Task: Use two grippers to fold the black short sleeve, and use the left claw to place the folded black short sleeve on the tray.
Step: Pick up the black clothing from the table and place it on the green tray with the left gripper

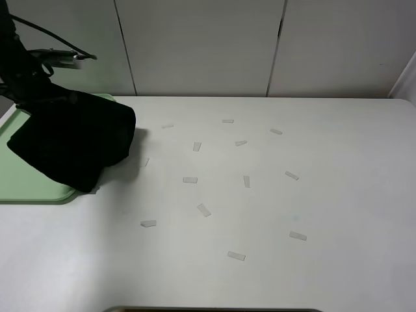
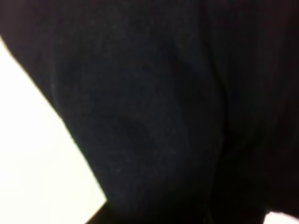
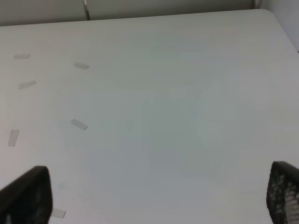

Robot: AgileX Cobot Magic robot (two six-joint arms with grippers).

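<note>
Left claw itself is hidden — its wrist view is filled by the black short sleeve [image 2: 163,107], with only a pale sliver of surface at one edge. Can't tell from the pictures how the jaws stand, but the bundled shirt hangs from under the left arm [image 1: 19,62], so it's carried there. The arm comes in from the far-left corner, angled down over the tray [image 1: 26,188], cables trailing off its upper part.

The black short sleeve [image 1: 71,140] is a folded dark bundle held above most of the tray, its right side reaching past the rim over the white surface [image 1: 273,214]. No lettering visible.

Right claw [image 3: 159,196]: spread wide, nothing between the fingers [image 3: 28,196] — only bare surface below. Out of the high view.

Short tape strips [image 1: 204,209] lie scattered across the middle of the surface, well apart from the tray.
</note>
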